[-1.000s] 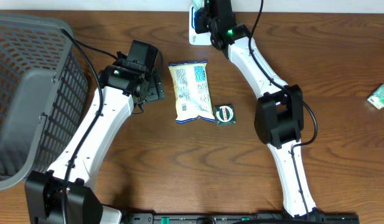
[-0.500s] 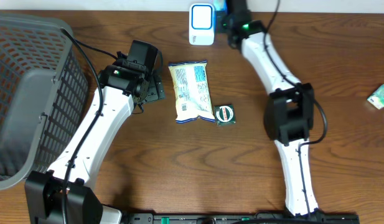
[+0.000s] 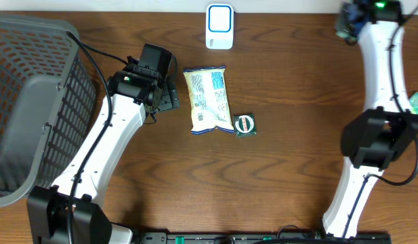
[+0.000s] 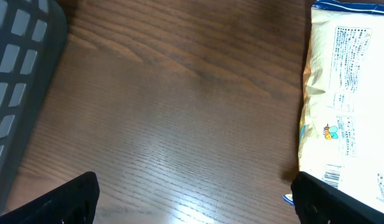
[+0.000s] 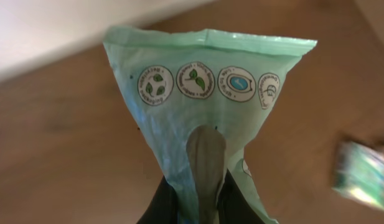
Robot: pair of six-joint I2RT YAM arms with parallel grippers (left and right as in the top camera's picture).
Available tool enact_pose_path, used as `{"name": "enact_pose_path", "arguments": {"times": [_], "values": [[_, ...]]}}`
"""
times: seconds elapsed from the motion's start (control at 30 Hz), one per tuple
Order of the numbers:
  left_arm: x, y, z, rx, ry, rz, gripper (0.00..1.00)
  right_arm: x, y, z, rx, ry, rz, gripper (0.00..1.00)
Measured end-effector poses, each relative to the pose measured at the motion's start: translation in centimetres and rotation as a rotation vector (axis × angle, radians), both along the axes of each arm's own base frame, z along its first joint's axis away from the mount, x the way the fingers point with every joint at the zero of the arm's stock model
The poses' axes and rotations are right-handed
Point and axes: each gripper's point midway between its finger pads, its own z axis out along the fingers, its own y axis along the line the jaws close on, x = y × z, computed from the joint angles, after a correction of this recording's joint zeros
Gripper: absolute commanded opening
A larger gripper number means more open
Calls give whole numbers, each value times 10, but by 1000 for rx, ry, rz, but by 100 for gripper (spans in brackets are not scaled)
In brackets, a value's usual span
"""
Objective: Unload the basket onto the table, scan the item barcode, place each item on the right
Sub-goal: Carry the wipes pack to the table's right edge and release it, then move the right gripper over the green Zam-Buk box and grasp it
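Dark wooden table [image 3: 283, 169], with a white scanner [image 3: 219, 26] lying flat at its far edge as landmark. Far to the right of the scanner, along that same far edge: right gripper [image 5: 201, 202], clenched on a pale green pouch [image 5: 204, 93]. From the right wrist, pouch lifted clear of the wood, pinched at its lower part between dark fingers [image 5: 163, 202], crimped top seam away from the camera, a row of round printed symbols just under the seam. No barcode legible on the side shown.

Below the scanner and slightly left: snack bag [image 3: 207, 99], flat, printed text side up. Further below the scanner, touching that bag's lower right corner: small round-labelled packet [image 3: 244, 125]. Left of the scanner and lower, just beside the snack bag: left gripper [image 4: 198, 199], released, jaws spread wide over bare wood, holding nothing. Far left of the scanner: grey basket [image 3: 32, 102]. Far right of the scanner and lower, at the table's edge: small packet [image 3: 417, 103], partly behind the right arm.
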Motion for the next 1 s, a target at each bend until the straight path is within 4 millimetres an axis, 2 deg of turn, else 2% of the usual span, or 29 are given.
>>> {"name": "enact_pose_path", "arguments": {"times": [0.17, 0.23, 0.3, 0.4, 0.47, 0.53, 0.6, 0.67, 0.77, 1.0], "values": [[0, 0, 0, 0, 0, 0, 98, -37, -64, -23, -3, 111, -131, 1], [0, 0, 0, 0, 0, 0, 98, -49, -82, -29, 1, 135, -169, 2], [0, 0, 0, 0, 0, 0, 98, -62, -103, -37, 4, 156, -215, 8], [0, 0, 0, 0, 0, 0, 98, -76, -128, -49, 15, 170, -271, 50], [0, 0, 0, 0, 0, 0, 98, -85, -141, -58, 22, 181, -296, 74], [0, 0, 0, 0, 0, 0, 98, -92, -150, -67, 43, 189, -312, 84], [0, 0, 0, 0, 0, 0, 98, -96, -152, -79, 77, 196, -306, 91], [0, 0, 0, 0, 0, 0, 98, -96, -149, -88, 108, 198, -292, 91], [0, 0, 0, 0, 0, 0, 98, -89, -134, -104, 180, 194, -230, 93], [0, 0, 0, 0, 0, 0, 98, -71, -97, -109, 285, 177, -89, 93]]}}
